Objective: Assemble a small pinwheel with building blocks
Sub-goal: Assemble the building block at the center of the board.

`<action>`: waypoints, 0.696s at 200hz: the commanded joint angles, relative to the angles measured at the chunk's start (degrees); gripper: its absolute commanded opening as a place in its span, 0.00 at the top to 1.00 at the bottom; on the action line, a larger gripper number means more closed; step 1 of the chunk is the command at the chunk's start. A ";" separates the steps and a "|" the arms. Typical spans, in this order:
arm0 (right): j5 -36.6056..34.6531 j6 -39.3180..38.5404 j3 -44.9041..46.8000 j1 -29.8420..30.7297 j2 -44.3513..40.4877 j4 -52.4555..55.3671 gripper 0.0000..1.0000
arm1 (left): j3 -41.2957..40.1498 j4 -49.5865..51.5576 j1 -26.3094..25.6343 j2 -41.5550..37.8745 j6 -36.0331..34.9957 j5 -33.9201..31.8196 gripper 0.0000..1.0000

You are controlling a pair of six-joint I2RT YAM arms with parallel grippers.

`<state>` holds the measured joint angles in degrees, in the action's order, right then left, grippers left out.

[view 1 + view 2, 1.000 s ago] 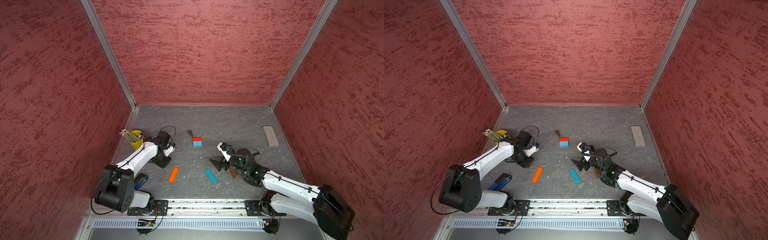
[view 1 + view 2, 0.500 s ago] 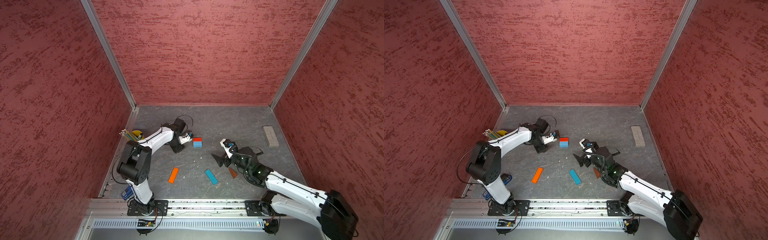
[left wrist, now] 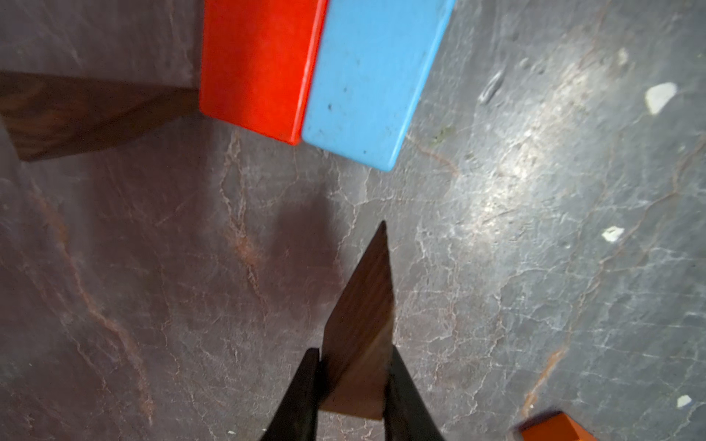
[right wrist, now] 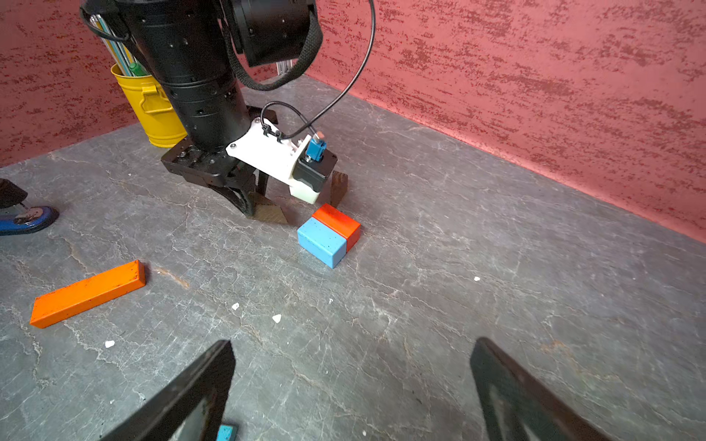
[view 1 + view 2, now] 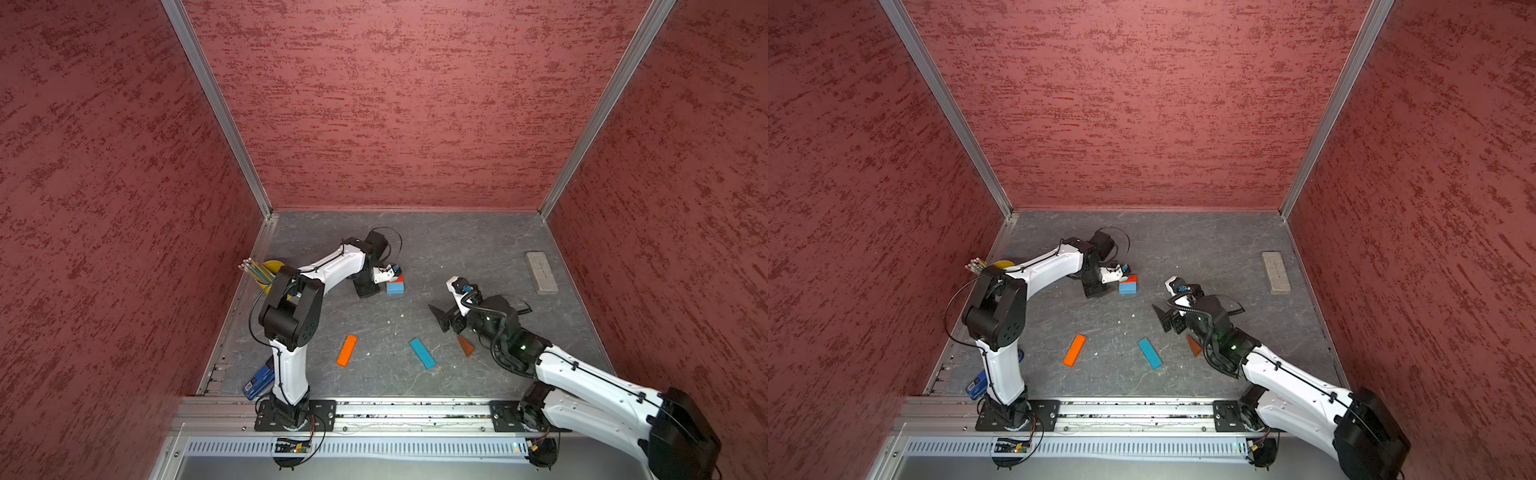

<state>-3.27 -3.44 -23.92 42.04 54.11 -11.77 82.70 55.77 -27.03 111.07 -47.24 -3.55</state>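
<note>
**Left tool gripping a wedge beside the cube; right tool open and empty**

Your left tool (image 3: 353, 366) is gripping a dark wedge (image 3: 359, 336) by its broad end, with both fingers (image 3: 301, 397) pressed against its sides. The wedge's thin tip is pointing at the red-and-blue cube (image 3: 324, 76), and a gap is showing between them. Whether the wedge is resting on the worktop (image 5: 457, 241) or hanging just above it cannot be told.

The cube is sitting on the left half of the worktop, about midway between the far and front edges in both top views (image 5: 395, 286) (image 5: 1128, 286). A second dark wedge (image 4: 339, 187) is standing on the far side of the cube, and it appears to touch the red half.

Your right tool (image 4: 351, 382) is standing wide open on the right half, holding nothing. An orange-brown wedge (image 5: 465, 345) is lying just beside that arm, towards the front edge.

The blue bar (image 5: 422, 353) and the orange bar (image 5: 347, 350) are lying flat near the front edge, well apart from each other and from the cube.

A grey block (image 5: 541, 273) is lying along the right edge, and a yellow cup (image 5: 270, 270) is standing at the left edge.
</note>
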 commanded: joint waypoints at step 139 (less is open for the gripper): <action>-0.17 0.44 1.12 -0.65 -0.49 -0.27 0.01 | 6.29 3.15 -1.18 6.11 -1.88 -1.94 0.81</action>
<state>-3.25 -3.44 -23.70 41.76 54.11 -11.68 88.09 57.93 -27.73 115.83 -48.40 -5.10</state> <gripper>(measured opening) 0.987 0.264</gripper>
